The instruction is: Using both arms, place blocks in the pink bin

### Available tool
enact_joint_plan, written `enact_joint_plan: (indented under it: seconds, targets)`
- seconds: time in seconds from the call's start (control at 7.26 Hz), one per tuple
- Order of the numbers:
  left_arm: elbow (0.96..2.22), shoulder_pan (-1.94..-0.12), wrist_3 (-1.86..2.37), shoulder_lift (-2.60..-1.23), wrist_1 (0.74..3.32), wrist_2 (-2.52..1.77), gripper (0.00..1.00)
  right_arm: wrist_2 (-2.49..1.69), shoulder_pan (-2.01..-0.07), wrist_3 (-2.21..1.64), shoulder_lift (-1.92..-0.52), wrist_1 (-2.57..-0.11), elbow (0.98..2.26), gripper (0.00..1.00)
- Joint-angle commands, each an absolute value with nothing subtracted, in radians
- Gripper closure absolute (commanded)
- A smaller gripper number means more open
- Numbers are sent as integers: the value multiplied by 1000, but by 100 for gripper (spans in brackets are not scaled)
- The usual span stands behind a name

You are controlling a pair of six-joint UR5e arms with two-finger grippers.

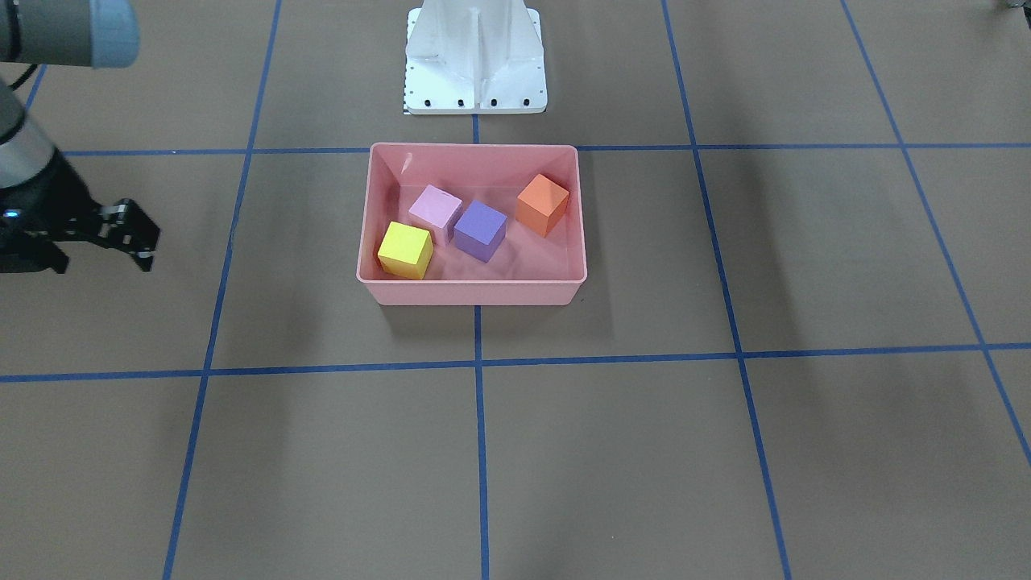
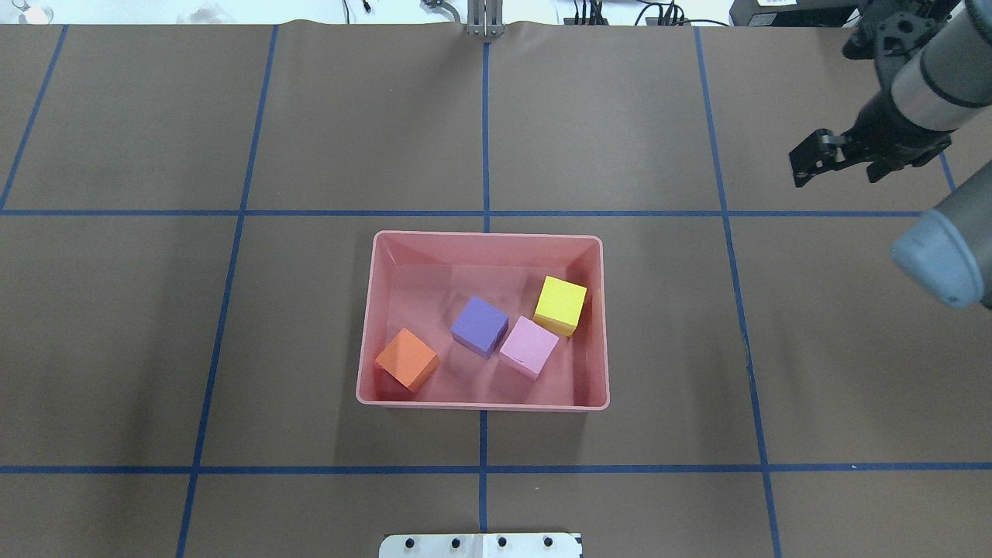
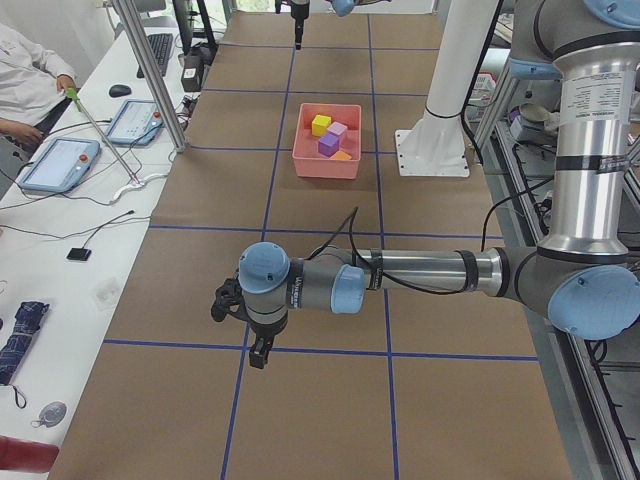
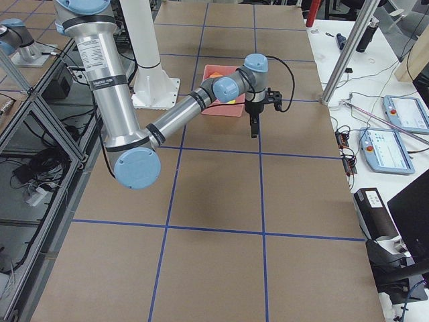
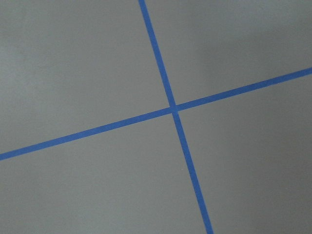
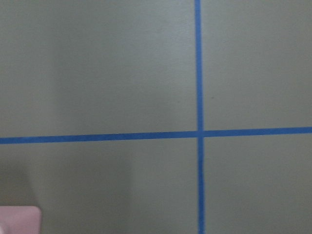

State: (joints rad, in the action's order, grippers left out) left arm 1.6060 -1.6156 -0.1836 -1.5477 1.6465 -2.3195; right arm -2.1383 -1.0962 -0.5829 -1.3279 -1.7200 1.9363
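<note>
— Counting cubes, we log yellow cube [image 1: 405, 249], light pink cube [image 1: 435, 210], purple cube [image 1: 480, 229], orange cube [image 1: 542, 204]: all inside pink bin [image 1: 471, 292].
— Also right gripper [image 1: 149, 251], left gripper [image 3: 258, 360]: well apart from bin; both are wide open.

A brown cover lies over the table [image 1: 725, 467], ruled into large squares by blue tape lines [image 1: 480, 451]; one crossing of these lines fills each wrist view. A white metal base [image 1: 475, 60] is bolted at the table's middle on the robot's side. Along the operators' side runs a white bench [image 3: 60, 300] strewn with thin cables. On it lie two light blue tablets [image 3: 60, 163], a black keyboard [image 3: 160, 50] and a mouse [image 3: 120, 90], with a slanted aluminium post [image 3: 150, 75] rising beside them. A person in a white sleeve [image 3: 25, 70] sits at the bench. Near the bench's close end lies what looks like a folded dark umbrella [image 3: 18, 335].
</note>
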Motion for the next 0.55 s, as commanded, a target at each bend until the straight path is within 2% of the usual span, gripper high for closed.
enact_joint_plan:
  seconds: [0.0,0.41]
  targets:
    - [1681,-1629,-221,-1514,1605,-2298,0,-2225,-1280,-251,-1432,-1720,1867,0]
    - [1710,-1624,-221,-1493,1608,-2316,0,-2287,-1471,-43,-1601,-1718,1838,0]
